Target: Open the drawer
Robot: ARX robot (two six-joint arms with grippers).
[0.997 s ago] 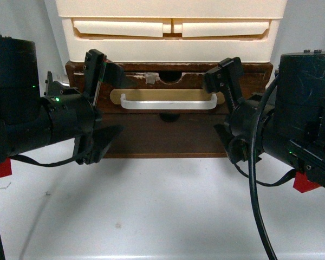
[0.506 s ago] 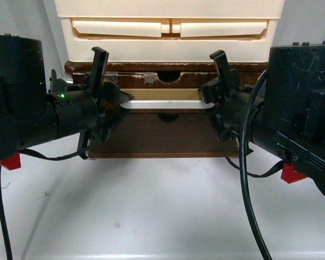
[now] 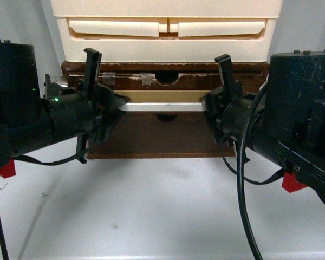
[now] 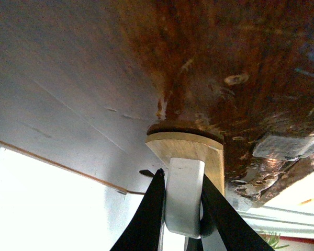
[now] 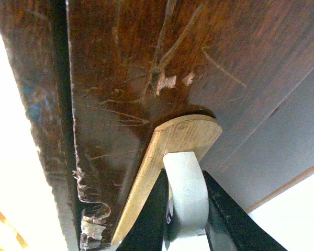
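The dark brown wooden drawer (image 3: 163, 81) sits under the cream unit, with a semicircular notch and tape bits on its top edge. Its white bar handle (image 3: 162, 106) lies on a tan oval plate (image 3: 162, 96). My left gripper (image 3: 118, 105) is shut on the handle's left end, and my right gripper (image 3: 207, 106) is shut on its right end. The left wrist view shows black fingers (image 4: 146, 214) clamping the white handle (image 4: 183, 196) below the tan plate (image 4: 191, 149). The right wrist view shows the same on the handle (image 5: 187, 196) and plate (image 5: 167, 151).
Cream plastic drawers (image 3: 167, 30) stand directly above the wooden drawer. A plain dark brown panel (image 3: 160, 135) lies below the handle. The white table (image 3: 162, 206) stretches toward me. Both arm bodies fill the left and right sides of the front view.
Both grippers moved inward from beside the drawer front and closed on the two ends of the white handle. The cabinet still sits in about the same place in the front view.
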